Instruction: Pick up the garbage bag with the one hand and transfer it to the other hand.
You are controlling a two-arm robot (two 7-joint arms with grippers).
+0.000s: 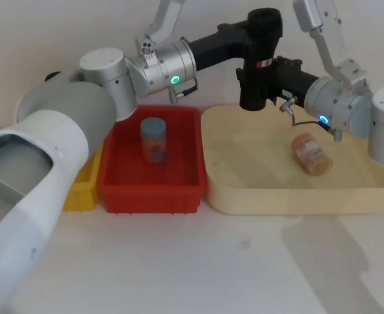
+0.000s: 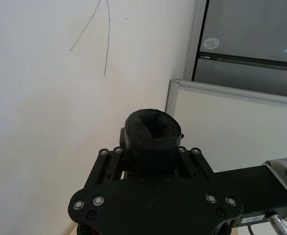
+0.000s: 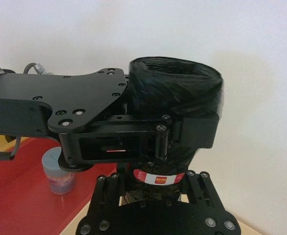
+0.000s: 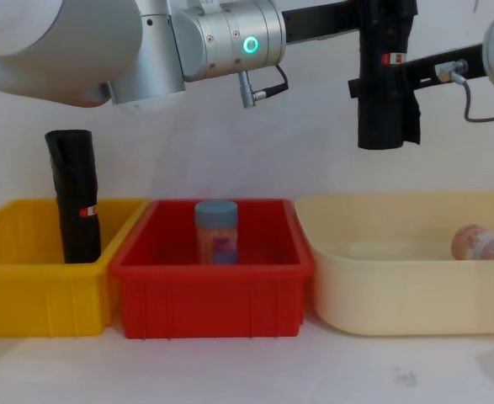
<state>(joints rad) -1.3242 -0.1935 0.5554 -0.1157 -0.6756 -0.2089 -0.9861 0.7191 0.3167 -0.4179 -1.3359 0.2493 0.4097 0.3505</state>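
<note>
Midway through handover: garbage bag point(image 1: 260, 62) aloft, upright.
Left gripper point(image 3: 182, 129) is letting it go; right gripper point(image 3: 155, 196) (blue ring) holds it around label.

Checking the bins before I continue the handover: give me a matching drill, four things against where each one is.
Things:
1. garbage bag
2. second black roll
3. blue-lidded jar
4. pink jar

Places:
A. lying on its side in the cream tray
B. upright in the red bin
C. held upright in the air between both tools
D. standing in the yellow bin

Pairs: 1-C, 2-D, 3-B, 4-A. The left tool is letting go and the right tool clamps the bag.
</note>
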